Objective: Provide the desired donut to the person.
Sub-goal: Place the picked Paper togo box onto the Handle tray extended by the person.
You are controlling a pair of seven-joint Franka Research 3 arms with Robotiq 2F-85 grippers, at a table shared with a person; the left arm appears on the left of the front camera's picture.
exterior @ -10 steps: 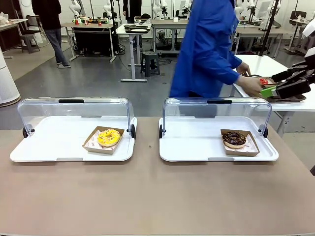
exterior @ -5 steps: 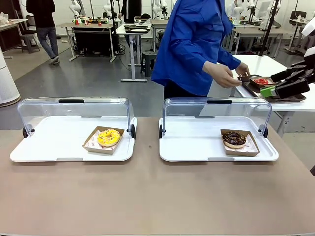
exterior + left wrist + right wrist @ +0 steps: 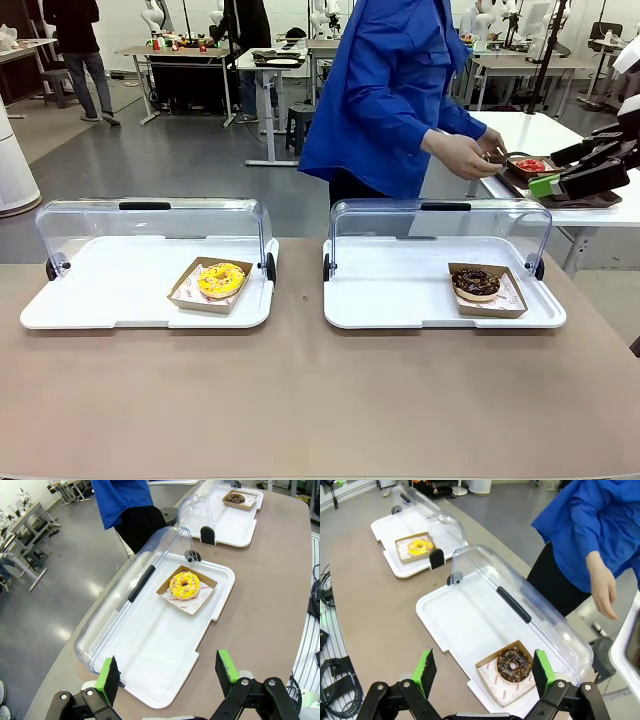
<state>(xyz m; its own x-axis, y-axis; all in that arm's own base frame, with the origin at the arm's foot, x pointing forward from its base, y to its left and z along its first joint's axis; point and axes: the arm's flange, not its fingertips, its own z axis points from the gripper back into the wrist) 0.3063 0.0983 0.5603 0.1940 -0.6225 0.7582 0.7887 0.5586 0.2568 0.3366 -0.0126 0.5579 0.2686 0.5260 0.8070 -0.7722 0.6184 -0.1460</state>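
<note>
Workbenches and grey floor are stretching behind the brown bench (image 3: 300, 400). Beyond its far edge, the person (image 3: 390, 90) in the blue jacket is leaning toward a side table, hands at a dark brown tray (image 3: 560, 195). Two white trays are sitting on the bench with clear lids tipped back: the left tray (image 3: 100, 290) is holding a yellow donut (image 3: 221, 279), the right tray (image 3: 400, 290) a chocolate donut (image 3: 476, 283). The left gripper (image 3: 169, 675) and right gripper (image 3: 482, 674) are hovering, spread wide, pinching nothing.
</note>
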